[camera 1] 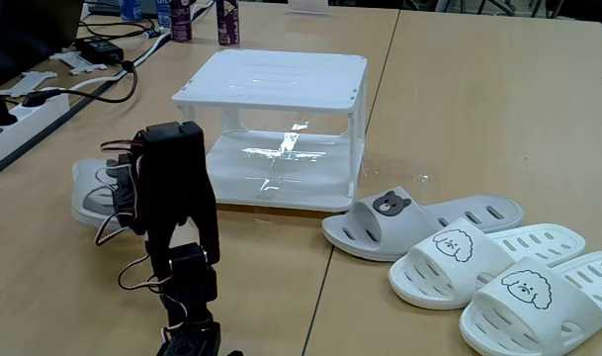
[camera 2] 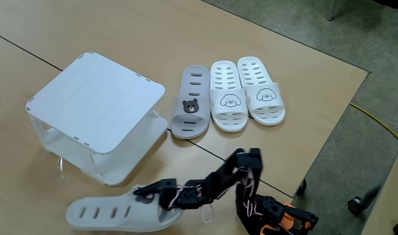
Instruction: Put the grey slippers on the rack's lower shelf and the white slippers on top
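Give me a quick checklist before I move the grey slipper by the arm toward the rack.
1. Hand gripping the near grey slipper: ok. It sits at the strap end.
2. Lower shelf free: ok, nothing lies on it.
3. Rack top free: ok, it is bare.
4. Other grey slipper out of the way: ok, it lies on the table beside the white slippers, apart from the rack.
5. Near grey slipper lined up with the shelf opening: cannot tell from these angles.
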### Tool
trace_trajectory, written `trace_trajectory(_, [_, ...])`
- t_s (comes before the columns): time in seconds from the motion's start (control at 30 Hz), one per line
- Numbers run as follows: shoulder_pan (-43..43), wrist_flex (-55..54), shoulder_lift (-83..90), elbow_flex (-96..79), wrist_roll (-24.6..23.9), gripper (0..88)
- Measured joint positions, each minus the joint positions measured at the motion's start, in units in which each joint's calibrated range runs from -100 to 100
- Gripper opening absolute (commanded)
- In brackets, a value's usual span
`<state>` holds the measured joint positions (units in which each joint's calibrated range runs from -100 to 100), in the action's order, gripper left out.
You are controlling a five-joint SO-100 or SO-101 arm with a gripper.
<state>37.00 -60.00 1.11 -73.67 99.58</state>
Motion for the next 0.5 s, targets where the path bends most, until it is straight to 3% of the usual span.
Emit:
trace_trajectory(0.3, [-4.64, 0.09, 23.75, -24.17, 0.00, 0.7])
trace_trajectory(0.5, [-11.24, 0.00, 27.71, -24.35, 0.00, 0.7])
